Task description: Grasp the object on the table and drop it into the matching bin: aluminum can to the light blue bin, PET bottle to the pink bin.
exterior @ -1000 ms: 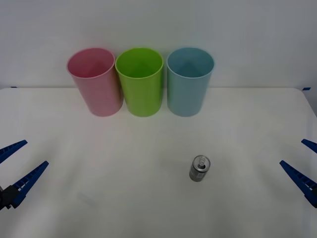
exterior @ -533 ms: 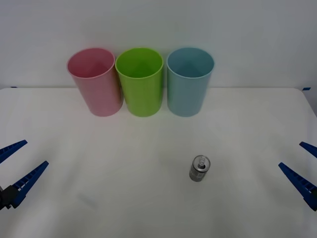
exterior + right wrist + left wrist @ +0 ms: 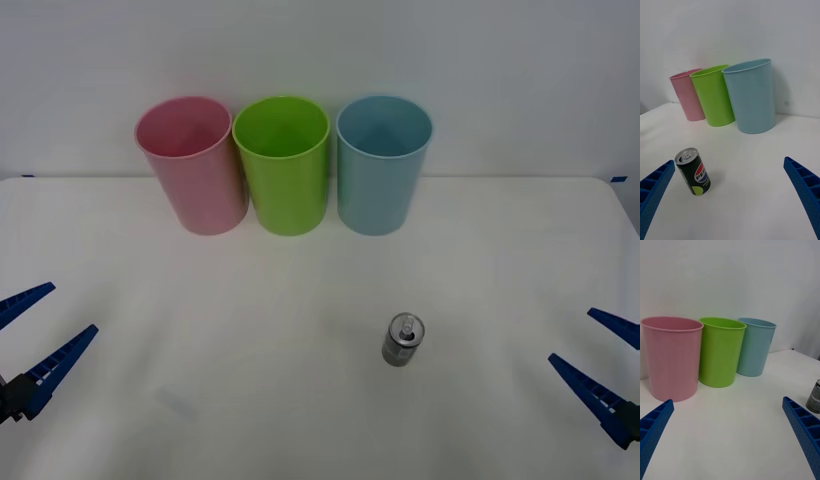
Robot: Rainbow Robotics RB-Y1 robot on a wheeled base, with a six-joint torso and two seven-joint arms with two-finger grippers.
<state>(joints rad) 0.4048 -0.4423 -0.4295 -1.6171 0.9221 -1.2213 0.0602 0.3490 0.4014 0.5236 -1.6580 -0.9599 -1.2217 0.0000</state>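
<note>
The aluminum can stands upright on the white table, right of centre; it is dark with a silver top and pull tab. Behind it, at the table's far edge, stand the pink bin, a lime green bin and the light blue bin in a row. My right gripper hangs open at the right edge, well to the right of the can. My left gripper is open at the left edge, far from the can.
The three bins stand close together, rims almost touching. A plain white wall rises behind them. Bare tabletop surrounds the can on all sides.
My right gripper has shifted slightly inward and lower in the front view, towards the can. The left gripper, the can and the bins have not moved.
</note>
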